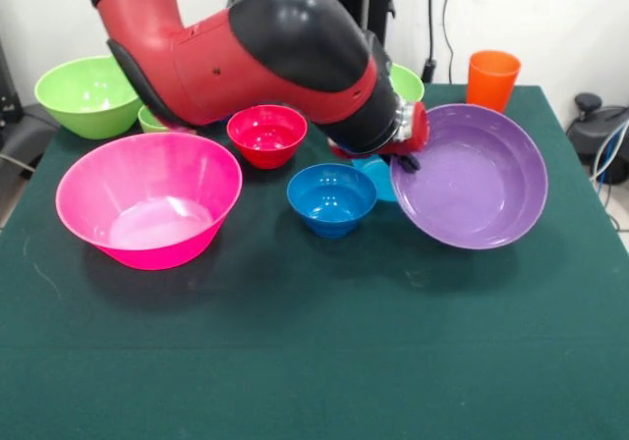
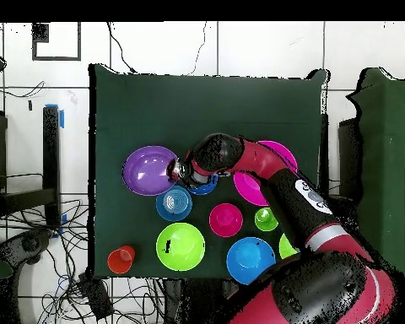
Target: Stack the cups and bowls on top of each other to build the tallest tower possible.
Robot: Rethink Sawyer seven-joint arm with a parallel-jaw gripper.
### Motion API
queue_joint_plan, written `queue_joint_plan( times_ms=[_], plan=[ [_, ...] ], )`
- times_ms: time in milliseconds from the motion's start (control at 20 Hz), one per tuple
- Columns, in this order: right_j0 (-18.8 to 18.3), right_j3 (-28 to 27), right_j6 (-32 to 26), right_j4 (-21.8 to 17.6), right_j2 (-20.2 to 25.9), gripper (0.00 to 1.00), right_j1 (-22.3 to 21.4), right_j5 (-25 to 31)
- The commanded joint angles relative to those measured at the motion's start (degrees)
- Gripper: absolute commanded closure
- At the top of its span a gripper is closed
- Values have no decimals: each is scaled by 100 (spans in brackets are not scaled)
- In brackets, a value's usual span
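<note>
My gripper is shut on the left rim of the wide purple bowl, which tilts toward the camera. In the overhead view the gripper sits at the right rim of the purple bowl. The teal bowl stands just below the gripper, and the small blue bowl is beside it. The small red bowl, the huge pink bowl, a lime-green bowl and the short green cup lie to the left. The orange cup stands at the far right.
A second lime-green bowl and the large blue bowl stand near the robot's base; the arm hides the blue one in the front view. The arm reaches across the middle of the green table.
</note>
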Motion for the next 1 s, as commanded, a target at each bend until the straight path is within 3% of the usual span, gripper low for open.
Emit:
queue_joint_plan(
  times_ms=[50, 300, 650, 1000],
  plan=[
    [11, -646, -2034, -504, 316, 100, 243, 583],
    [-17, -620, -2019, -536, 407, 100, 44, 787],
    [-114, -539, -2152, -471, 772, 100, 110, 625],
    [-266, -544, -2512, -663, 1113, 100, 51, 491]
  ],
)
